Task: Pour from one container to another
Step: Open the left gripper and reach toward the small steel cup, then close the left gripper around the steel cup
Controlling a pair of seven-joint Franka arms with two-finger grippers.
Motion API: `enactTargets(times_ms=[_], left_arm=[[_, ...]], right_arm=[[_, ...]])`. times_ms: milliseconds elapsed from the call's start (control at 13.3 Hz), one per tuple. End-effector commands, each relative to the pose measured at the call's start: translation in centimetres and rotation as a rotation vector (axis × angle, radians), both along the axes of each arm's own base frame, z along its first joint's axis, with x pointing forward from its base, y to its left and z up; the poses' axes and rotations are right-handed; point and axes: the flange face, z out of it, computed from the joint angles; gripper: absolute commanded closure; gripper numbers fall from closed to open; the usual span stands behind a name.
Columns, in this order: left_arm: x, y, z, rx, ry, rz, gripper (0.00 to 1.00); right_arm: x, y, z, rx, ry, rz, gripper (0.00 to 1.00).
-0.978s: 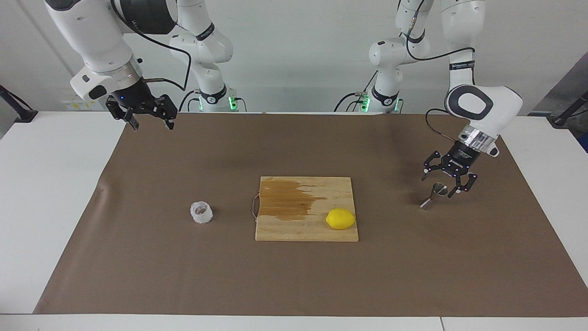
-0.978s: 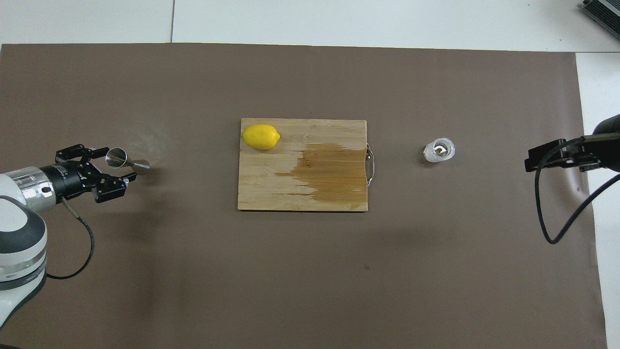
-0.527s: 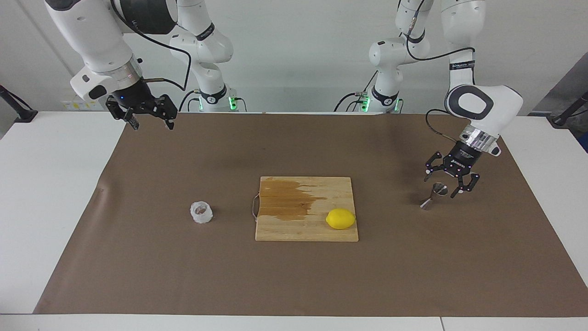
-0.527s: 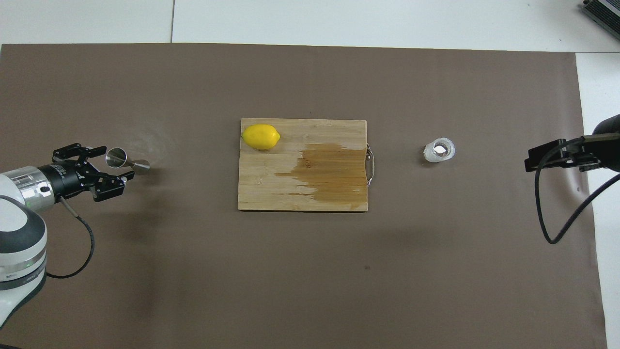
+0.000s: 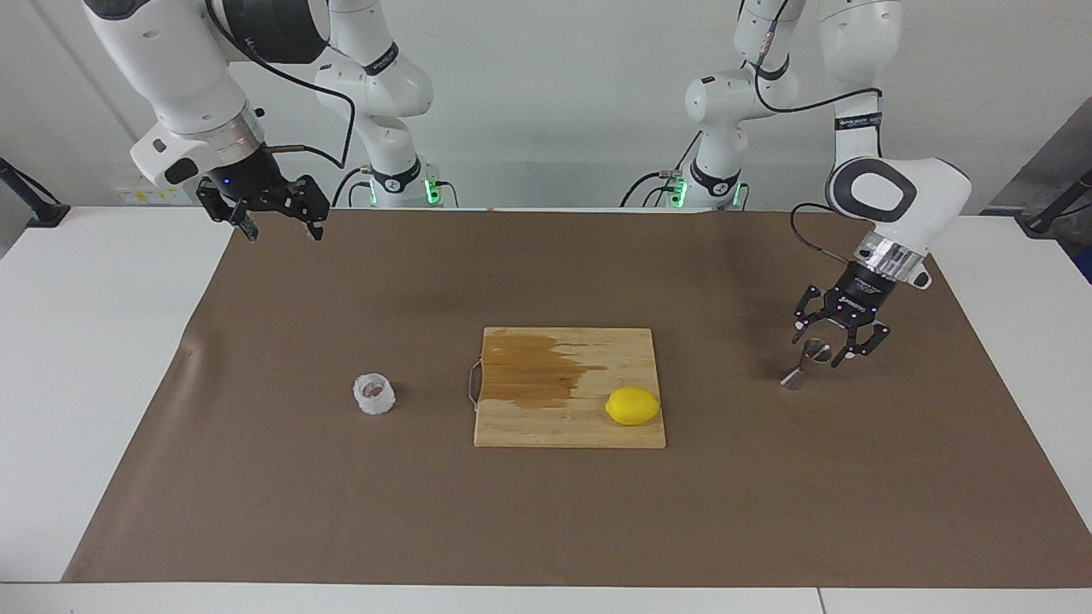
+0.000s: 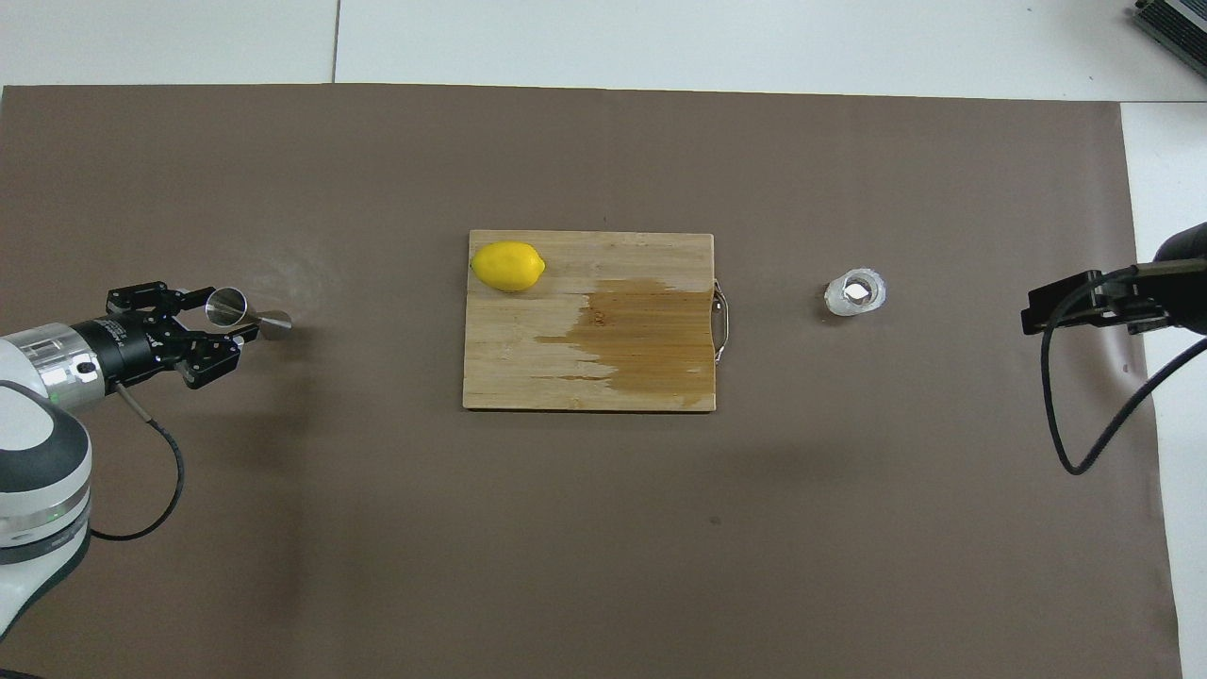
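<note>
While both arms hang above the brown-papered tabletop [image 5: 256,512], the scene reads as follows.

Left gripper [image 5: 826,348] [image 6: 219,330]: it hangs low at the left arm's end of the tabletop, tilted down toward the paper, its jaws spread wide and holding nothing.

Small silvery steel jigger, hourglass-shaped [image 5: 806,362] [image 6: 247,314]: it stands between the spread jaws of the left gripper, its upper cone framed by the two fingers. A gap shows on each side, so the fingers do not seem to touch it, though contact at the rim cannot be ruled out from here.

Right gripper [image 5: 275,223]: it is raised over the edge of the paper at the right arm's end, well apart from everything on the tabletop. Its jaws stand parted and empty; this arm waits. In the overhead view most of it shows at the side, with its looping cable.

Small squat translucent whitish cup with a bumpy wall [image 5: 374,394] [image 6: 855,292]: it stands upright on the paper toward the right arm's end, well apart from both sets of jaws, mouth up.

Pale rectangular wooden cutting board [image 5: 589,431] [image 6: 509,368]: it lies at the middle, between cup and jigger, with a dark wet-looking patch [image 5: 533,371] [image 6: 651,344] and a wire handle on the cup's side.

Yellow lemon [image 5: 632,406] [image 6: 507,266]: it rests on the board's corner toward the left gripper.
</note>
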Motion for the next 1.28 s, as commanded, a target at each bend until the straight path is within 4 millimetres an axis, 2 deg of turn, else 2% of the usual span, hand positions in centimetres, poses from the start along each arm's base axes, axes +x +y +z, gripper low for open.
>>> enactTargets(times_ms=[0,150,602,827,1053,1204], left_arm=[[0.3,-0.1,-0.2,-0.005,-0.005,0.02,0.35],[0.3,-0.1,-0.1,-0.003,-0.007,0.019,0.35],[0.4,-0.1,-0.2,0.009,-0.014,0.021,0.58],[0.4,-0.1,-0.1,0.009,-0.015,0.021,0.62],[0.4,-0.2,-0.2,0.009,-0.013,0.017,0.7],[0.5,-1.1,-0.2,0.01,-0.014,-0.001,0.87]], right_arm=[[-0.4,-0.3,0.3,0.018,0.005,0.017,0.0],[-0.4,-0.3,0.3,0.018,0.005,0.017,0.0],[-0.4,-0.3,0.3,0.018,0.005,0.017,0.0],[-0.4,-0.3,0.3,0.018,0.005,0.017,0.0],[-0.4,-0.3,0.3,0.018,0.005,0.017,0.0],[-0.4,-0.3,0.3,0.018,0.005,0.017,0.0]])
